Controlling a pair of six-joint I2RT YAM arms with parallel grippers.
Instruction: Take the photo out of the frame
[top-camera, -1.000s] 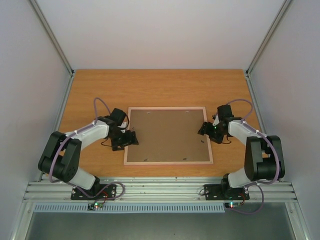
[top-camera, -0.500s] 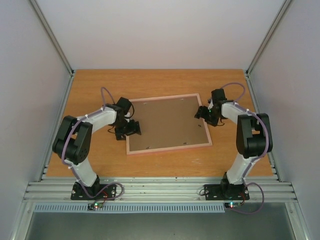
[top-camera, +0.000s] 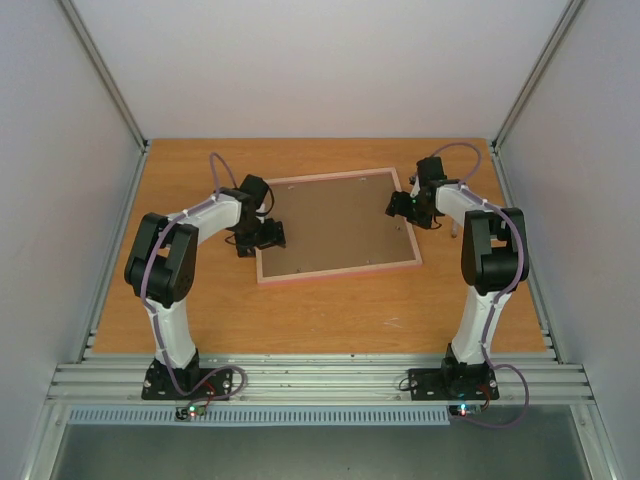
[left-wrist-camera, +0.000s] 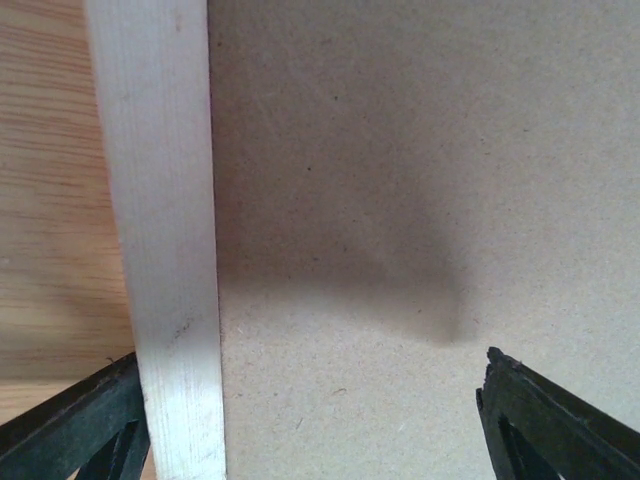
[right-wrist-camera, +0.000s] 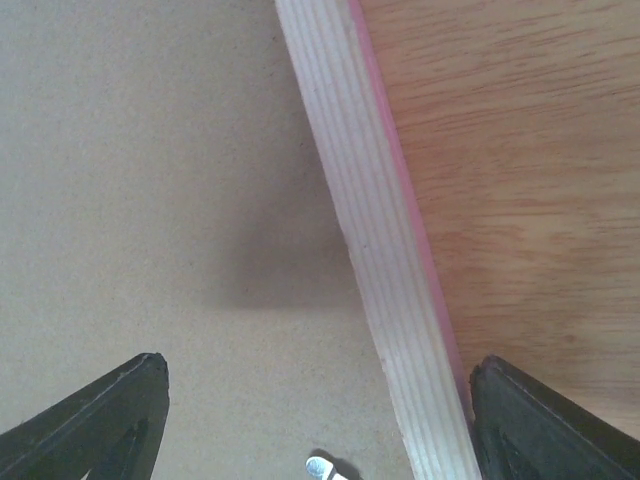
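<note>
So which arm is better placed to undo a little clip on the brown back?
Probably the right. A small metal clip lies on the backing board just by the open right gripper; the left gripper view shows only board and frame.

My left arm (top-camera: 172, 325) and right arm (top-camera: 476, 320) have white shells between bulky black joints. A thin purple cable (top-camera: 212, 170) runs along each one and loops near the wrist. At the bottom of the top view, my black base plates (top-camera: 190, 383) carry small green and red lights. My fingers (left-wrist-camera: 60, 435) are plain black wedges.
</note>
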